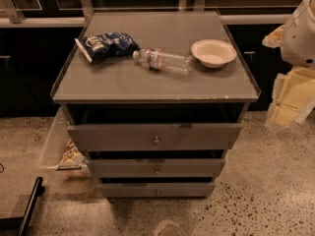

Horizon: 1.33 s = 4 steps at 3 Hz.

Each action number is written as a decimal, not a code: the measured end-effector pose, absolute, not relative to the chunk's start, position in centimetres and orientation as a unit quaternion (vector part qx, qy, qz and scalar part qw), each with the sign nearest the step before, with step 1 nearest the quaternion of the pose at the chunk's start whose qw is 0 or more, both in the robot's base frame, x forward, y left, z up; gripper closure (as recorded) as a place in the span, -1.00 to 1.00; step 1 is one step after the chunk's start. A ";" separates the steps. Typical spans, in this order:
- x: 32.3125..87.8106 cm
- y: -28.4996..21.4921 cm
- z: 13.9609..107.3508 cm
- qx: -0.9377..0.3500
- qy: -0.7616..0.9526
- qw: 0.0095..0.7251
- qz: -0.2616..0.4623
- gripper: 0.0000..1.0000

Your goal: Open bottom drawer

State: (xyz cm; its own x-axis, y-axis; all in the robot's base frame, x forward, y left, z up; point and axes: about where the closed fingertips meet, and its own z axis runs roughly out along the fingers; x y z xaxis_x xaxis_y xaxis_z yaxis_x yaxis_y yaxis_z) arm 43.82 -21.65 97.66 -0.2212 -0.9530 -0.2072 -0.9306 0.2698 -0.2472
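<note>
A grey cabinet (123,80) stands in the middle of the view with three grey drawers, each with a small round metal knob. The bottom drawer (128,190) is the narrowest and lowest, and its knob (157,192) sits at its centre. It stands out a little less than the middle drawer (123,167) and the top drawer (113,137) above it. My gripper (289,101), cream-coloured below the white arm (301,31), hangs at the right edge of the view. It is well to the right of the cabinet, above drawer level, and touches nothing.
On the cabinet top lie a blue chip bag (106,44), a clear water bottle (162,60) on its side and a white bowl (213,52). A clear plastic bin (56,144) with snacks stands on the floor to the left. A black bar (29,205) lies at the lower left.
</note>
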 end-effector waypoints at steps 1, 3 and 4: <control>43.8 -21.7 97.7 -0.603 0.781 0.160 -0.035 -1.00; 43.5 -21.4 91.7 -0.608 0.782 0.138 0.004 -1.00; 42.0 -21.1 86.6 -0.621 0.772 0.129 0.030 -1.00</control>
State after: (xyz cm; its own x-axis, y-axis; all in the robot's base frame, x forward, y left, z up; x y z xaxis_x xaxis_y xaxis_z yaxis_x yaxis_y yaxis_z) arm 42.04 -21.09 86.57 -0.1946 -0.9518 -0.2369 -0.9675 0.2261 -0.1133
